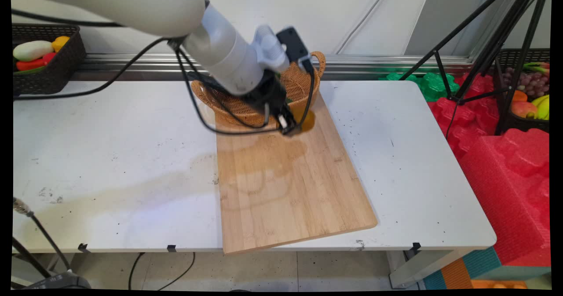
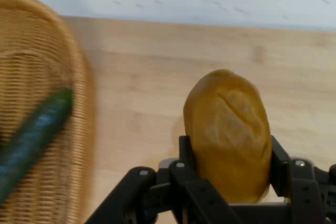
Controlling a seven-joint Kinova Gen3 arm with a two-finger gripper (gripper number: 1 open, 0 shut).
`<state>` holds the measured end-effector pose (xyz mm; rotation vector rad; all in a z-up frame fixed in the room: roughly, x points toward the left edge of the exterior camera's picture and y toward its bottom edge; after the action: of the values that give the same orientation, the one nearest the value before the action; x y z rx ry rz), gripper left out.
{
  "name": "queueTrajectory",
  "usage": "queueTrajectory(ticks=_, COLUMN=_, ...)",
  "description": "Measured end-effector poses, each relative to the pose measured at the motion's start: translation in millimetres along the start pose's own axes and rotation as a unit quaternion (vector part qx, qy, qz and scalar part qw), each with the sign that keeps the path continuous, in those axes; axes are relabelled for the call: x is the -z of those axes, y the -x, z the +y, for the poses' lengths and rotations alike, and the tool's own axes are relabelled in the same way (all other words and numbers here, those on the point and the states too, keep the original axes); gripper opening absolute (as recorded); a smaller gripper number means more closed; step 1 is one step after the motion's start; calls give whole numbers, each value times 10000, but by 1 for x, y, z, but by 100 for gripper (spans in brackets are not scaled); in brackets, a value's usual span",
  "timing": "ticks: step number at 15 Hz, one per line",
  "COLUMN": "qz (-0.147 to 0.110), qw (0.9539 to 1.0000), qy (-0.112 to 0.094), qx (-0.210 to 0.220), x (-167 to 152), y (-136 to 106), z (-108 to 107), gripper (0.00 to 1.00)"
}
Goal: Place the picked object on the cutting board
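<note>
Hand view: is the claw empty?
No, the claw is shut on a golden potato, its fingers pressing both sides above the wooden board.

Your arm (image 1: 220, 54) reaches in from the upper left and angles down to the right, wrist low, with the gripper (image 2: 228, 174) closed around something held between its fingers (image 2: 185, 156).
</note>
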<state>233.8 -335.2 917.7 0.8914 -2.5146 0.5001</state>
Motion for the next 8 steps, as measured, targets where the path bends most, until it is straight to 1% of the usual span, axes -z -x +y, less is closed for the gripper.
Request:
queueTrajectory(ticks=3, qz=-158, qw=9995, qy=200, qx=-181, x=-1, y=12, z=24, gripper=0)
queueTrajectory(ticks=8, qz=-434, qw=9966, qy=429, qx=-553, x=-16, y=33, z=45, gripper=0)
